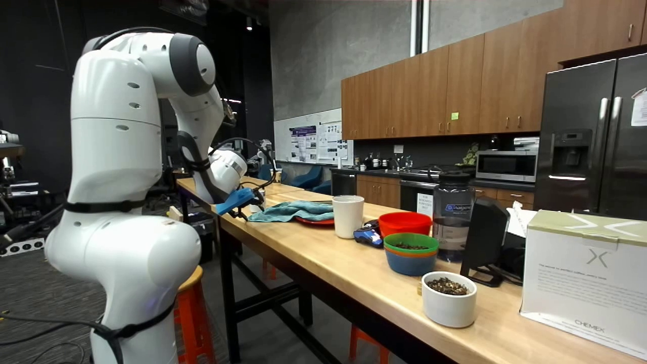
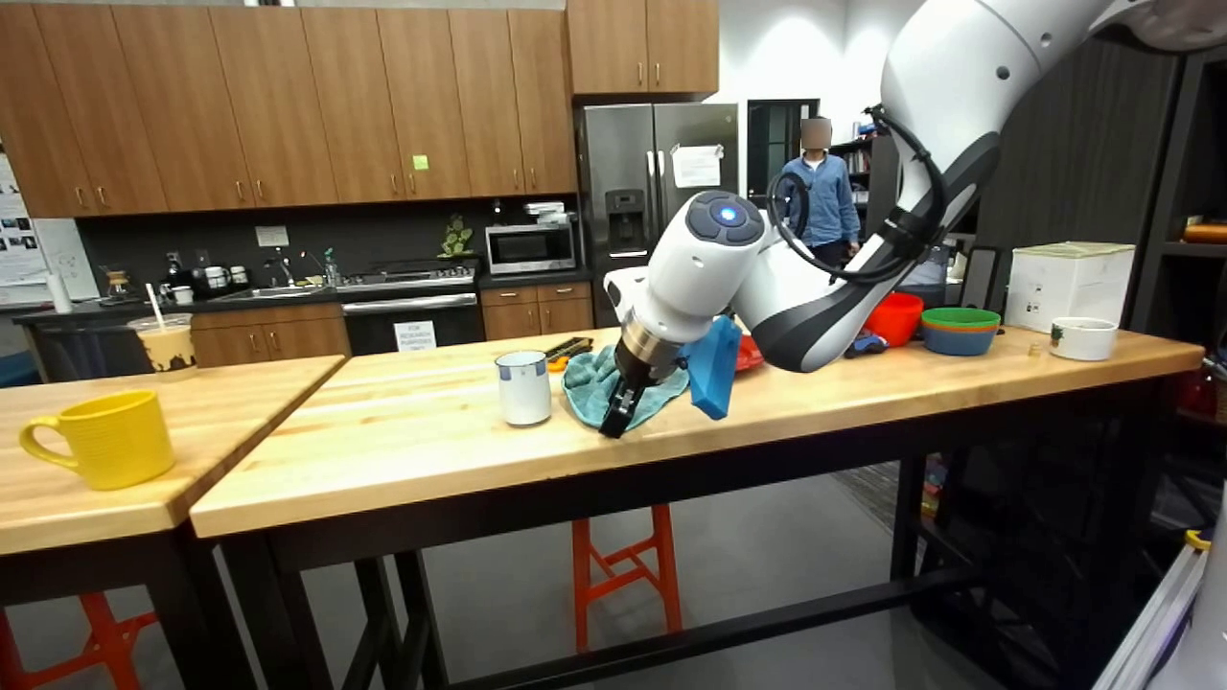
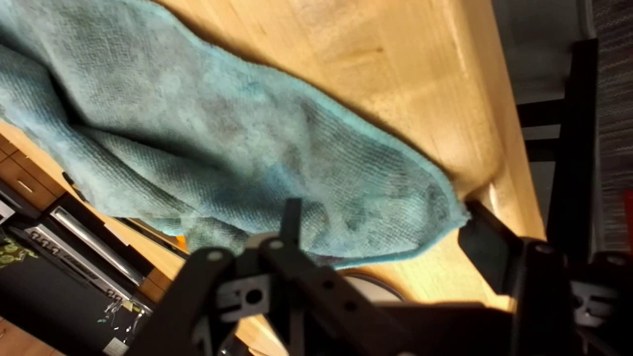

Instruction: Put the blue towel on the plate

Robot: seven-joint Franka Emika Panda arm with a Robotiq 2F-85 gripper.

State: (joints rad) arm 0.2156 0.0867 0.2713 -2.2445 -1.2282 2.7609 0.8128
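The teal-blue towel lies crumpled on the wooden table, in both exterior views [image 1: 290, 211] [image 2: 590, 381] and large in the wrist view [image 3: 277, 138]. The red plate [image 1: 318, 222] shows beside it, partly hidden by the towel; it also shows behind the arm [image 2: 750, 355]. The towel rests on its rim. My gripper [image 3: 381, 212] is open, tilted low over the towel's near corner, in both exterior views [image 1: 247, 208] [image 2: 621, 417]. The corner lies between the fingers in the wrist view, its tip near the right finger. I cannot tell whether they touch.
A white mug [image 2: 524, 388] stands close beside the towel and gripper. A white cup [image 1: 348, 216], a blue toy car [image 1: 369, 235], a red bowl [image 1: 404, 222] and stacked bowls [image 1: 412, 253] stand past the plate. The table's front edge [image 3: 514, 163] runs close to the gripper.
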